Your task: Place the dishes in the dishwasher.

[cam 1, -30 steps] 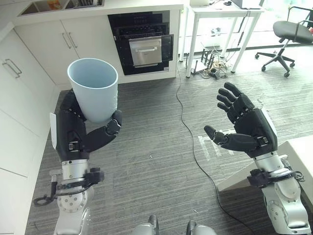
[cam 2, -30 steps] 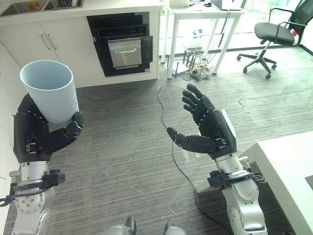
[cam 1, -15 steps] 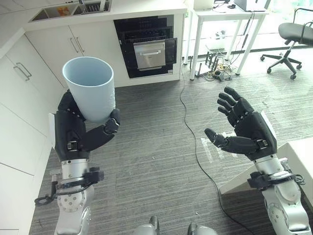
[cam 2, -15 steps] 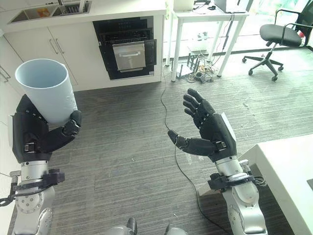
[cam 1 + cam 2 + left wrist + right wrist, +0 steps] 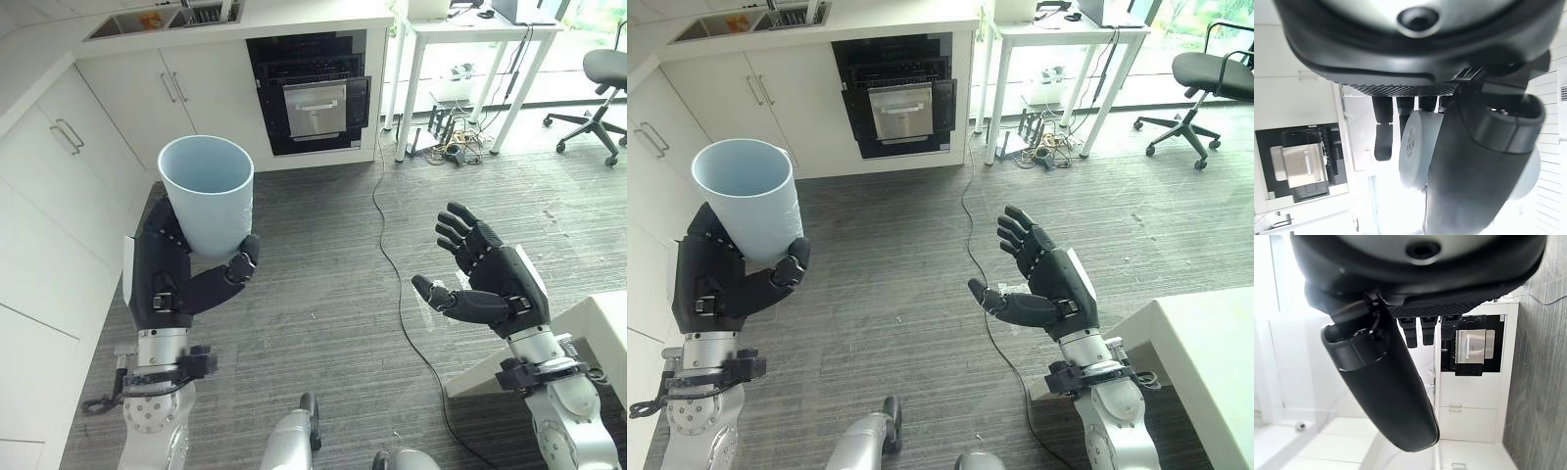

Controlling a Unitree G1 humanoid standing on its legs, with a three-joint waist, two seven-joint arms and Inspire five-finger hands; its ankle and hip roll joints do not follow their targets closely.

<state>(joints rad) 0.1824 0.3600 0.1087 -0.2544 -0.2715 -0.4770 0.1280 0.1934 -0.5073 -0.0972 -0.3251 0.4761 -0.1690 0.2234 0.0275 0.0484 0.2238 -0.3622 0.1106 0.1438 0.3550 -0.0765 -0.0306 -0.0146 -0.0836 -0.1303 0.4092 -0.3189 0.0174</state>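
The pale blue cup [image 5: 208, 194] stands upright, mouth up, in your left hand [image 5: 168, 281], whose fingers and thumb curl around its lower half, held up over the grey plank floor [image 5: 313, 294] at the left of the scene. The left wrist view shows the cup's base [image 5: 1415, 152] clasped between thumb and fingers. Your right hand [image 5: 490, 289] hovers well apart to the right, palm turned inward, fingers spread and relaxed, holding nothing. At the far side, the dishwasher [image 5: 311, 93] sits built into the white cabinets [image 5: 157, 98], its dark cavity showing. Right of it stand a white desk [image 5: 460, 39] and an office chair [image 5: 598, 83]. A white table corner [image 5: 1205, 343] lies near right.
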